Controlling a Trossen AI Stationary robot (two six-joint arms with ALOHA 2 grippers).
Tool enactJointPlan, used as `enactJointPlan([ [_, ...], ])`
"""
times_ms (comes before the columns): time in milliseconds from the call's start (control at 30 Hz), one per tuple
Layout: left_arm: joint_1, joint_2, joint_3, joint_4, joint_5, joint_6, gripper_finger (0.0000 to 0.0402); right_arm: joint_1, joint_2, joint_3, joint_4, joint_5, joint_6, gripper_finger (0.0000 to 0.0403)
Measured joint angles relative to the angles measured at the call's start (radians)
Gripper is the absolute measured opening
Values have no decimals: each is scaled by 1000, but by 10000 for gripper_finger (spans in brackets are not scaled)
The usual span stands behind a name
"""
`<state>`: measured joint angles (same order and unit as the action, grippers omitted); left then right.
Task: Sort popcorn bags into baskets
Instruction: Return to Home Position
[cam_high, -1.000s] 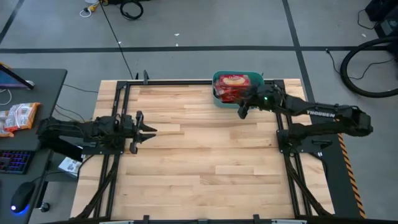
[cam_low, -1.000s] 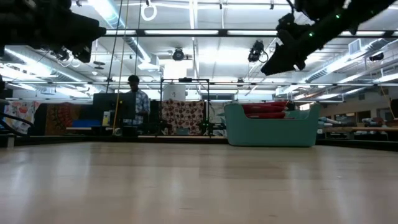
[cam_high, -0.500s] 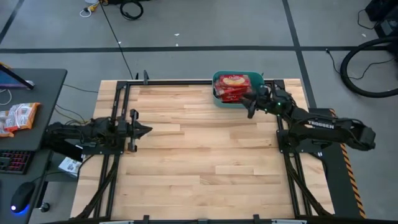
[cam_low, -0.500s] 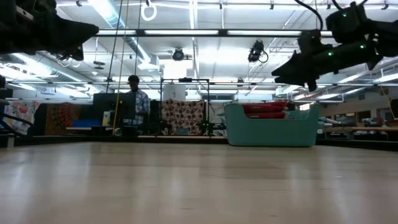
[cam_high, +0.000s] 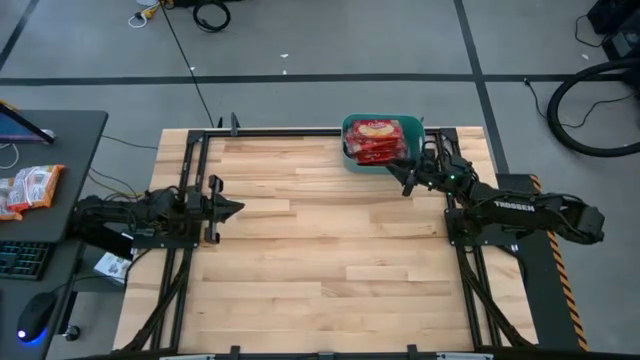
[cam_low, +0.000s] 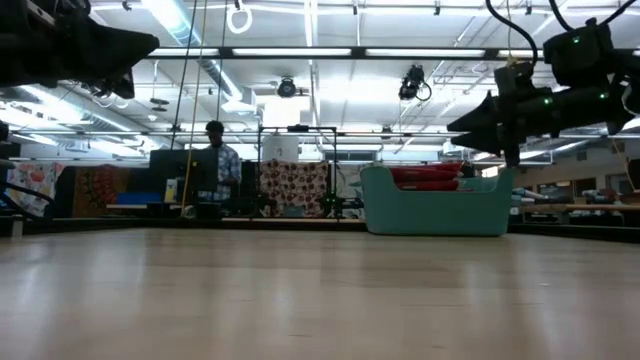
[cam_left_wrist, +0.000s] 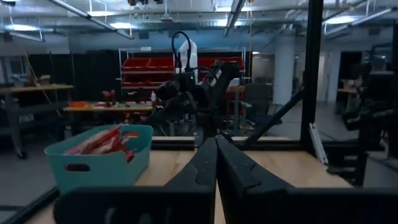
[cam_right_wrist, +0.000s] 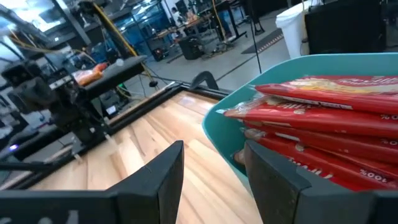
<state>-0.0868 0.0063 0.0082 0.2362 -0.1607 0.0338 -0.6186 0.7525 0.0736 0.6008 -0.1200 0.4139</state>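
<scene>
The right arm stretches level above the table, the right gripper (cam_high: 408, 181) spread and empty just beside the teal basket (cam_high: 347, 152) at the table's far edge. The popcorn bags (cam_high: 378, 142) lie piled inside it. The left gripper (cam_high: 236, 208), fingers pressed together, waits at the left side.

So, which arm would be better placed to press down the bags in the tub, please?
Probably the right arm: its open jaws hang just beside the tub of bags, while the left arm rests far off, jaws shut.
</scene>
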Motion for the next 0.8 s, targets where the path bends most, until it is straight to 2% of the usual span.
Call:
enactJointPlan([
  [167,0,0,0,-1,0,-74,9,0,1,-1,-2,0,-45,174],
  [800,0,0,-1,-1,0,-74,9,0,2,-1,-3,2,-50,174],
])
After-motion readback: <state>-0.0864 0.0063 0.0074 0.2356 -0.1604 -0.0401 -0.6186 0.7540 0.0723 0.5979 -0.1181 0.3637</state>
